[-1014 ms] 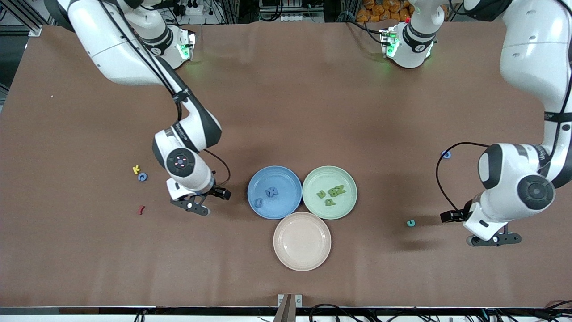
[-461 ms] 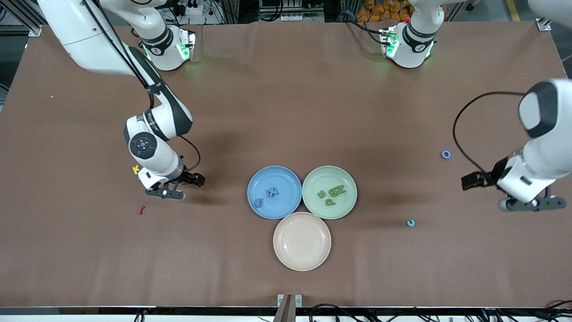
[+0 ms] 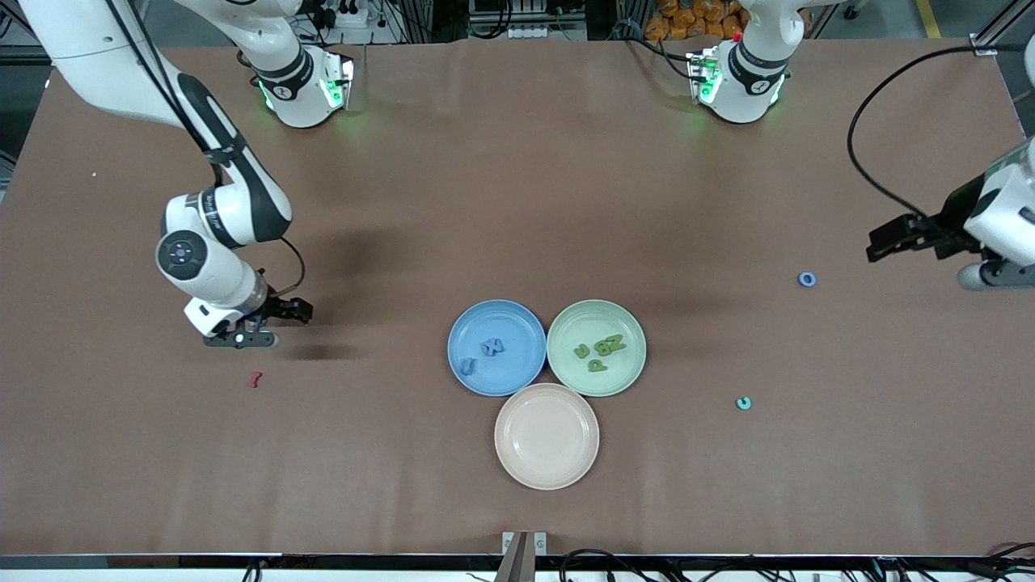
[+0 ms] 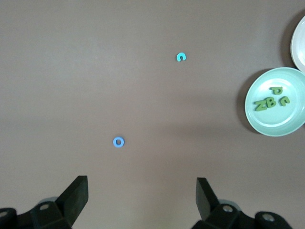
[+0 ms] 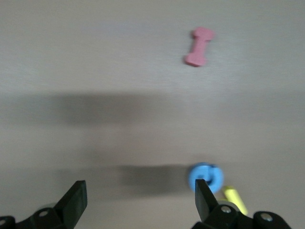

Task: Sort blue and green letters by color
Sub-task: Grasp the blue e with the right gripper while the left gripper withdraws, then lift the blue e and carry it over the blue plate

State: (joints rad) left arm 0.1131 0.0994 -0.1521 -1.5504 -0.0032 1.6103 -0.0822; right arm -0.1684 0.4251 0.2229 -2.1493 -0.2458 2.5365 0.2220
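Two blue letters (image 3: 490, 347) lie in the blue plate (image 3: 517, 322). Several green letters (image 3: 600, 350) lie in the green plate (image 3: 584, 320), which also shows in the left wrist view (image 4: 255, 121). A blue ring letter (image 3: 807, 279) and a teal c (image 3: 743, 402) lie on the table toward the left arm's end. My right gripper (image 3: 240, 337) is open over another blue letter (image 5: 205, 174), which is hidden in the front view. My left gripper (image 3: 996, 275) is open and empty, high over the table's edge, with the ring (image 4: 118, 141) ahead of it.
An empty pink plate (image 3: 547, 436) sits nearer the front camera than the other two plates. A dark red squiggle (image 3: 255, 379) lies near my right gripper, and a yellow piece (image 5: 233, 196) lies beside the blue letter.
My right gripper moved from beside the blue plate toward the right arm's end, over the blue letter and yellow piece. My left arm swung away from the teal c toward the table's edge.
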